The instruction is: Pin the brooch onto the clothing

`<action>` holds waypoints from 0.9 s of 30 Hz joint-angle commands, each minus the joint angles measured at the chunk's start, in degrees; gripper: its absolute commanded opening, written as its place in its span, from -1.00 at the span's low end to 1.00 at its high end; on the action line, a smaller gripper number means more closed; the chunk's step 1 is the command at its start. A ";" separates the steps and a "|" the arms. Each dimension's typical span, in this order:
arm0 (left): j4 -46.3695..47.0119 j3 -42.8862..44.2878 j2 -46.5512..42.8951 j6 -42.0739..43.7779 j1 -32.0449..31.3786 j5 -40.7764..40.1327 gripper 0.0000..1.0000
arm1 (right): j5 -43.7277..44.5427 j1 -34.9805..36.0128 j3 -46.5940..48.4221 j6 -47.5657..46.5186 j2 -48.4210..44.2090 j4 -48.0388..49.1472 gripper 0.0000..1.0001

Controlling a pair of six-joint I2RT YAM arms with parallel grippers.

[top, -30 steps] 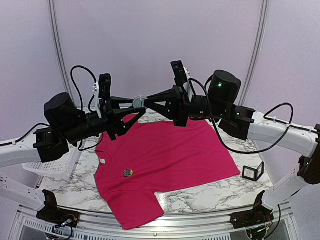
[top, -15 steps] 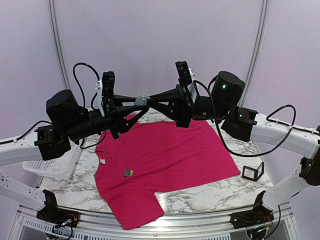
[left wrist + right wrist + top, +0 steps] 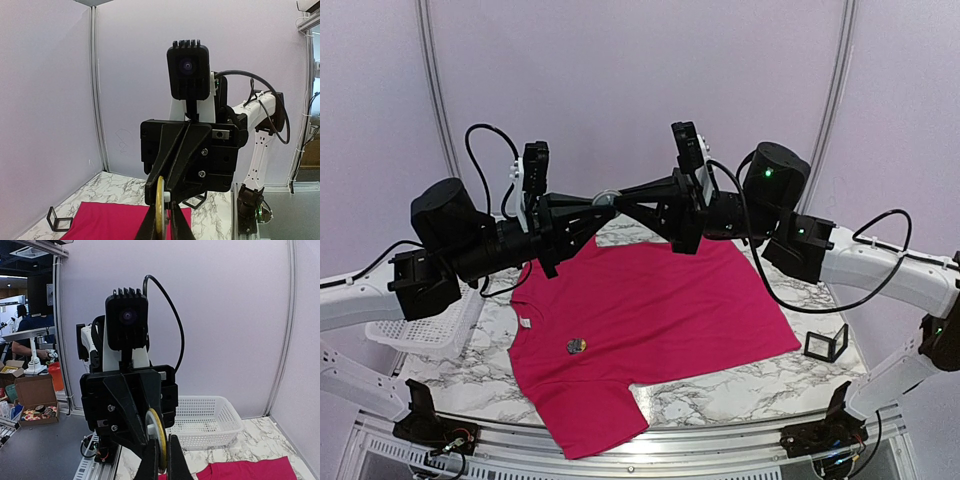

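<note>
Up in the air over the far side of the table (image 3: 720, 395) the two arms meet nose to nose. The right gripper (image 3: 618, 196) is clamped tight on a pale round brooch (image 3: 606, 197), and the left gripper (image 3: 597, 201) has its fingers pinched in on the same disc from the opposite side. Below them the magenta T-shirt (image 3: 660, 300) lies spread flat on the marble top, collar towards the left arm's side, with a small round badge (image 3: 576, 346) on its chest and a white basket (image 3: 410, 340) at the table's left edge.
</note>
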 commanded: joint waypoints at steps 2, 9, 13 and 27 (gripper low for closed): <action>0.51 0.27 -0.99 0.82 -0.21 -4.21 -0.78 | -0.22 0.18 0.09 -0.89 -1.03 0.92 -1.00; 0.54 -0.09 -0.89 0.44 -0.22 -9.62 -0.79 | -1.15 0.19 0.08 -1.21 -1.10 0.74 -1.00; 0.55 -0.09 -1.00 0.05 -0.22 -10.56 -0.81 | -1.22 0.19 -0.14 -1.46 -1.15 0.54 -1.00; 0.62 0.37 -0.34 -2.17 -0.22 -13.63 -0.84 | -0.47 0.19 -0.86 -1.62 -1.85 0.37 -1.00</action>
